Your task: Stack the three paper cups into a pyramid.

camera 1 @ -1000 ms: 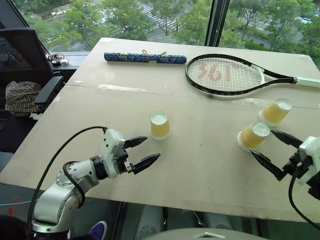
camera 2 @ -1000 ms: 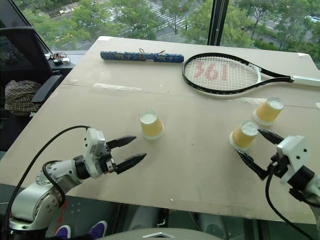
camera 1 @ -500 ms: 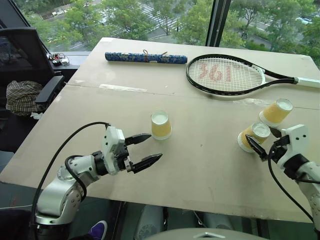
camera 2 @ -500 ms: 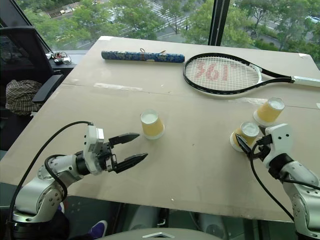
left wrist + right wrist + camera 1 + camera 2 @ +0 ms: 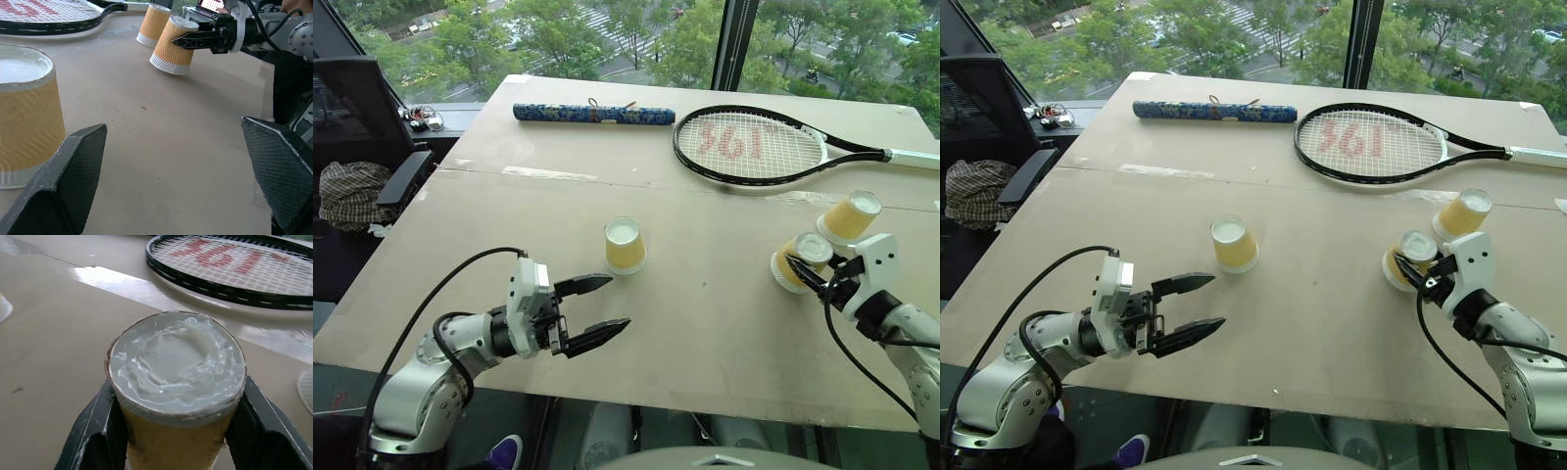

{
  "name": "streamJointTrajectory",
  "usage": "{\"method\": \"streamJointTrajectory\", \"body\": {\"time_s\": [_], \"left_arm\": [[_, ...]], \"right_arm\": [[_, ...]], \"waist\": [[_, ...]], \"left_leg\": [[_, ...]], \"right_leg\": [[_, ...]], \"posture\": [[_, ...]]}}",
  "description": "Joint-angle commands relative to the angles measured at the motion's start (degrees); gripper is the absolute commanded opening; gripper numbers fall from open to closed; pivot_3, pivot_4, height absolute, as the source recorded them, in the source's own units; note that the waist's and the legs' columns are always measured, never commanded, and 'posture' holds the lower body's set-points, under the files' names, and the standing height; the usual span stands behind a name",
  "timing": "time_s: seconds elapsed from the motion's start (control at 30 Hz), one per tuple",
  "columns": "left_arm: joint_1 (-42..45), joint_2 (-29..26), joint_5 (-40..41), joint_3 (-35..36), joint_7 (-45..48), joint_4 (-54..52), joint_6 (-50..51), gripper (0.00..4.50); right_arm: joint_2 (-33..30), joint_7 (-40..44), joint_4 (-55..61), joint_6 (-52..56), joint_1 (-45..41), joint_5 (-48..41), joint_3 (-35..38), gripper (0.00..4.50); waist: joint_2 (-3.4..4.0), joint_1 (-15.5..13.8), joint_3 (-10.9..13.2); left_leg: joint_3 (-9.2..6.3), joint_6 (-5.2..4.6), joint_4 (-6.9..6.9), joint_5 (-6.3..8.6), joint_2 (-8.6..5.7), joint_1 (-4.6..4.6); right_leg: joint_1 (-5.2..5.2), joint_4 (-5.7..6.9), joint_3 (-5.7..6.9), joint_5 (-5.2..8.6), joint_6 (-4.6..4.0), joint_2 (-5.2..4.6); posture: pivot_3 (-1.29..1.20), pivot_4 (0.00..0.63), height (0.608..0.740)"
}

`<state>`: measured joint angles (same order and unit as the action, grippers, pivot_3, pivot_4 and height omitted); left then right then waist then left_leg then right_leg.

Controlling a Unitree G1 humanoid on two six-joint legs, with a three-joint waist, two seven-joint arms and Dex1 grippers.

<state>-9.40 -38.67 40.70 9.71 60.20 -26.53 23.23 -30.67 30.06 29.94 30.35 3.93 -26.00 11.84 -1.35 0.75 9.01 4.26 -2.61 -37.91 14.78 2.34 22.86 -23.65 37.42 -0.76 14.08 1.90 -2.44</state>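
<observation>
1. Eye views: we see the right gripper (image 5: 811,279) clamped on the near paper cup (image 5: 792,262), upright; far cup (image 5: 850,216) just beyond it.
2. Left wrist view: left gripper (image 5: 186,166) spread wide, middle cup (image 5: 27,112) beside one finger.
3. Right wrist view: the gripped cup's yellow body (image 5: 176,360) sits between both fingers (image 5: 98,431).

Three small tapered paper cups (image 5: 625,246) (image 5: 791,262) (image 5: 850,216) in ribbed yellow-orange with white bases. Black-framed tennis racket (image 5: 751,146), white strings, red lettering. Blue patterned cloth roll (image 5: 595,114). Beige wooden table (image 5: 705,323).

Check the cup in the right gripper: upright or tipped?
Upright. The gripped cup stands vertical between the right gripper fingers; in the left wrist view its rim is level with the table.
</observation>
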Motion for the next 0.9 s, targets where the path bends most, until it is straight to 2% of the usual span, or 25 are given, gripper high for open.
{"method": "streamJointTrajectory", "body": {"time_s": [0.03,0.27,0.33,0.43,0.47,0.63,0.9], "left_arm": [[-0.8,0.18,0.77,1.97,-0.62,-1.88,-1.22,4.5],[-2.38,0.42,0.27,4.23,-2.41,-1.32,-1.7,4.5],[-2.68,0.33,-0.32,4.49,-2.81,-1.29,-2.0,4.5],[-2.26,0.38,-1.07,4.85,-4.17,-0.88,-2.21,4.5],[-1.57,0.27,-1.81,4.65,-5.01,-0.27,-2.06,4.5],[6.08,0.62,-5.8,1.39,-9.59,5.48,0.29,4.5],[20.92,1.68,-12.82,-6.91,-7.22,19.02,-1.31,4.5]], "right_arm": [[-0.18,1.21,3.74,1.03,-3.33,0.13,-6.02,1.84],[0.69,3.04,-3.01,-3.26,-6.25,5.36,-14.87,1.84],[-0.43,4.25,-6.96,-6.62,-6.47,9.01,-17.01,2.84],[-0.48,5.15,-8.76,-11.53,-6.47,10.32,-15.87,4.19],[-0.7,5.37,-8.26,-13.24,-6.38,10.5,-14.86,4.43],[-4.58,12.5,-1.14,-17.27,-1.55,3.9,-8.06,4.43],[-7.92,16.48,9.18,-17.13,9.82,-4.18,2.24,4.43]], "waist": [[0.0,0.02,0.0],[-0.03,-0.3,0.0],[-0.03,-0.21,0.0],[-0.08,-0.17,-0.03],[-0.05,-0.21,-0.01],[-0.03,-0.93,0.01],[-0.09,-1.5,0.01]], "left_leg": [[0.0,0.0,0.0,0.0,0.0,0.0],[-0.02,0.0,0.0,0.0,-0.01,0.04],[0.01,0.0,-0.03,0.0,-0.04,0.05],[0.03,0.0,-0.1,0.0,-0.04,0.0],[0.03,0.0,-0.11,0.0,-0.04,0.01],[-0.02,0.0,-0.11,0.0,-0.05,0.02],[-0.02,0.0,-0.14,0.0,-0.04,0.01]], "right_leg": [[-0.01,0.01,0.0,0.0,0.0,0.01],[-0.02,-0.01,0.04,0.0,-0.01,-0.02],[-0.02,-0.01,0.04,0.0,0.0,-0.05],[0.02,0.03,0.06,0.0,0.0,-0.07],[0.01,0.04,0.06,0.0,-0.01,-0.07],[-0.01,0.15,0.09,0.01,0.0,-0.01],[0.01,0.17,0.11,0.0,0.01,0.03]], "posture": [[0.0,0.15,0.74],[0.0,0.15,0.74],[0.0,0.15,0.74],[0.0,0.15,0.74],[0.0,0.15,0.74],[0.0,0.15,0.74],[0.0,0.15,0.74]]}}
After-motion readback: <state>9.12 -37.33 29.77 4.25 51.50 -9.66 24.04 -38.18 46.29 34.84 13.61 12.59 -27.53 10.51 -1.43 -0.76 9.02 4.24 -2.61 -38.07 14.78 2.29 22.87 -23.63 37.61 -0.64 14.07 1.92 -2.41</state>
